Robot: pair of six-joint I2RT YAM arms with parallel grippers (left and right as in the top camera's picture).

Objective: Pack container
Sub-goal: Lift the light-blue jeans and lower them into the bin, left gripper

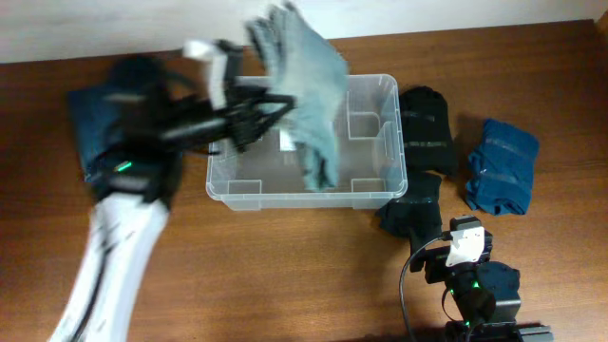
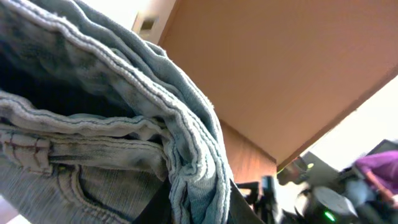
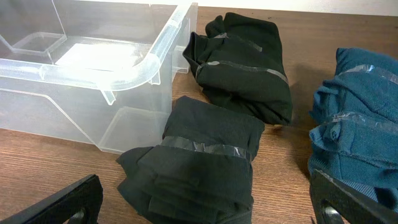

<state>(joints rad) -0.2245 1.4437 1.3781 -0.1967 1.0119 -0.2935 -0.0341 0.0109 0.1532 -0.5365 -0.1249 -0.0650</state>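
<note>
Gripping a pair of pale grey-blue jeans (image 1: 309, 95) with the left end effector (image 1: 258, 112), clenched on the cloth and blurred in the overhead view. Hanging over the clear plastic container (image 1: 304, 200), lower end inside the outline of the rim; cannot tell whether touching the bottom. Filling about the left half of the left wrist view with seams and folded denim.

Standing on the brown desk (image 1: 285, 275), in the middle and toward the far edge, long side facing the robot, top open. Showing on the bottom a white label (image 1: 285, 141), partly hidden by the jeans, and moulded ribs in the inner corners. Seen from the right wrist as one near corner with a rounded rim, label bright through the plastic.

Lying outside, just beside the right wall: a farther black bundle (image 1: 427, 119) and a nearer black bundle (image 1: 413, 204) at the front right corner, each bound with a glossy strip. Lying further right, apart from the wall: a blue bundle (image 1: 502, 166). Lying to the left, partly under the left arm: a dark blue garment (image 1: 87, 128).

Holding nothing with the right end effector (image 3: 204, 186): released, fingers (image 3: 74, 202) wide apart, low over the desk near the nearer black bundle.
</note>
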